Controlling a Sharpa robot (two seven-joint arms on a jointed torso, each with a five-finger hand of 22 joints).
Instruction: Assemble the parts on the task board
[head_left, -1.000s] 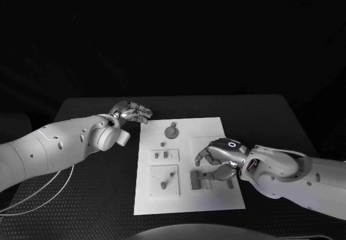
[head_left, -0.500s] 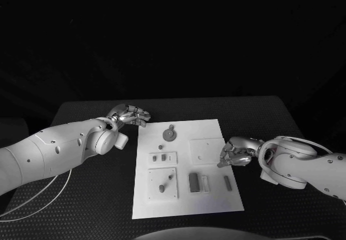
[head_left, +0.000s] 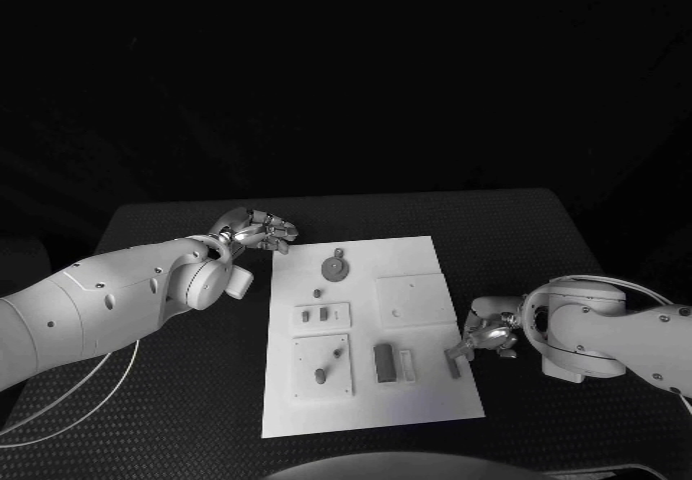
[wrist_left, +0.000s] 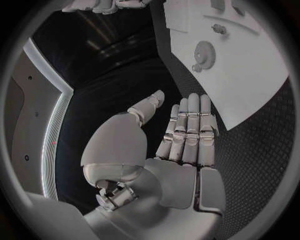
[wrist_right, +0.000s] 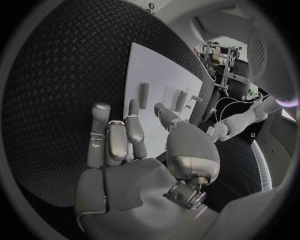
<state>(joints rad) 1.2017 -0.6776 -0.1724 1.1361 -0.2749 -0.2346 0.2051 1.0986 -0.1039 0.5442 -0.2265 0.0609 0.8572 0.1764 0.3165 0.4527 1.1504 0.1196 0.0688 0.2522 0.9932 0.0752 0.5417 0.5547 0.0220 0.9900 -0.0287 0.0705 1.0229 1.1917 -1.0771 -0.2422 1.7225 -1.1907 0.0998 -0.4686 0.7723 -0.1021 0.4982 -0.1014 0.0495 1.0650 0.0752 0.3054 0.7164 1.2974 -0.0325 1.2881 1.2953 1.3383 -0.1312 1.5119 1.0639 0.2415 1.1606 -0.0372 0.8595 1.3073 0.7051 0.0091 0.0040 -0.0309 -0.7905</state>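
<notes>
Lying beside right robot hand (head_left: 488, 337): part (head_left: 453, 364)

One task board (head_left: 418, 400) (two hands (head_left: 264, 228))

In the head view the right hand (head_left: 488, 336) is in plain sight to the left of its own white wrist. The small grey parts (head_left: 387, 362) on the white board (head_left: 418, 400) are large enough to make out their shapes. The left wrist view cuts the board (wrist_left: 250, 90) off at the circle's rim, and the round part (wrist_left: 204, 52) is clear enough to show its teeth. In the right wrist view the thumb covers part of the board (wrist_right: 153, 72), hiding some of the parts (wrist_right: 144, 95) there.
</notes>
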